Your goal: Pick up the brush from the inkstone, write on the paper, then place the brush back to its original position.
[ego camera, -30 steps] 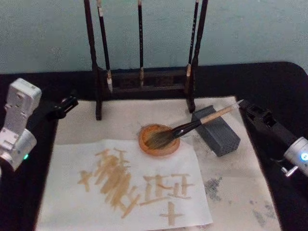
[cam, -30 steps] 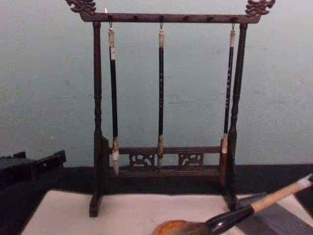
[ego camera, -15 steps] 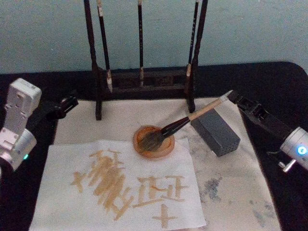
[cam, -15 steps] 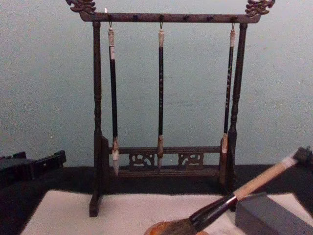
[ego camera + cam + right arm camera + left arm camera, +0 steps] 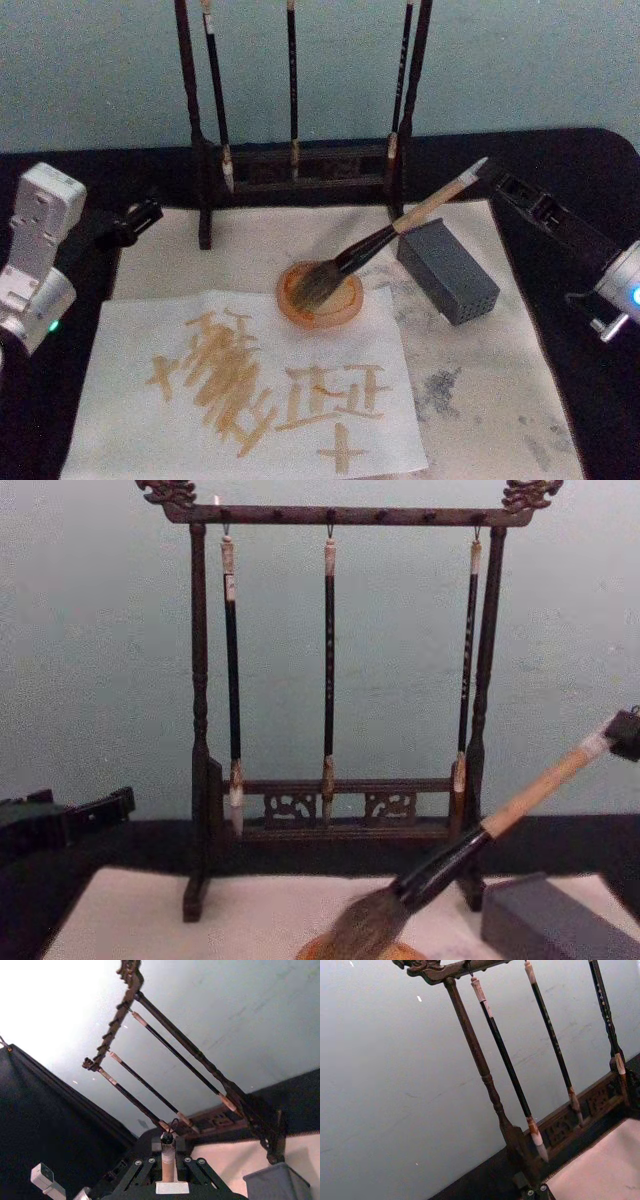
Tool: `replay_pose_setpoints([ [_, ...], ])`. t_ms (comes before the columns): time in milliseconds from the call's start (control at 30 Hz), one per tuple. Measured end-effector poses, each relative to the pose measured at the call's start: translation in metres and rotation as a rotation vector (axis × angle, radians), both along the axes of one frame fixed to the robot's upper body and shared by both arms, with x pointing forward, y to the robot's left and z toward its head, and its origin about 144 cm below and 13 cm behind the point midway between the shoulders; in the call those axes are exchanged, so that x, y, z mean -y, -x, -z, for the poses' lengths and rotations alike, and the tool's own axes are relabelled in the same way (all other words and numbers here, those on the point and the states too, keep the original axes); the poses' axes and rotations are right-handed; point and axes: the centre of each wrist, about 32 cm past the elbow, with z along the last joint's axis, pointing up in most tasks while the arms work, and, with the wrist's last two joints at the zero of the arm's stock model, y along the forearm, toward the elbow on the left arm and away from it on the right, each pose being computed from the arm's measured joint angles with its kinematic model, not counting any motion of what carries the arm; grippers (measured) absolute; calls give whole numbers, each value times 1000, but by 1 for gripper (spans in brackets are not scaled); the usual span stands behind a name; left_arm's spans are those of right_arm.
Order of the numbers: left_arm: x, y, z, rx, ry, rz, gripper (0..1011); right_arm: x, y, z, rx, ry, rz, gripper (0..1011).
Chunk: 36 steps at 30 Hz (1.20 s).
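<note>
The right pincer (image 5: 497,180) is clamped on the very end of the brush (image 5: 385,235); the right wrist view shows the tan handle gripped between its fingers (image 5: 145,1170). Gripping that far back leaves the whole shaft free, so the arm stands off at 3 o'clock, away from the paper (image 5: 130,420).

The brush lies on a slant. Its long axis runs from the bristles at 8 o'clock up to the handle end at 2 o'clock. The bushy tip points down into the round orange inkstone (image 5: 345,308) and touches it, while the handle rises above the grey block (image 5: 450,268) just beside the dish, apart from it in the chest view.

The paper, at 6 o'clock from the inkstone, already carries tan strokes, and the brush is being picked up, tip in the dish. The block probably serves as a rest for the handle.

The left pincer (image 5: 140,215) is parked at 9 o'clock near the rack (image 5: 300,165); it is wide open.
</note>
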Motion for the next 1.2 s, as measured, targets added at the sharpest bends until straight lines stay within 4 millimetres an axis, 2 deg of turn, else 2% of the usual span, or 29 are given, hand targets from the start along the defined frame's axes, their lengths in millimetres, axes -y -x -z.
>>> replay_pose_setpoints([
  [533,0,0,0,0,0,0,1002,1,13,-25,87,71,-21,158],
  [900,0,0,0,0,0,0,1000,-17,26,-48,178,284,-88,158],
  [1200,0,0,0,0,0,0,1002,-38,39,-69,309,511,-140,158],
])
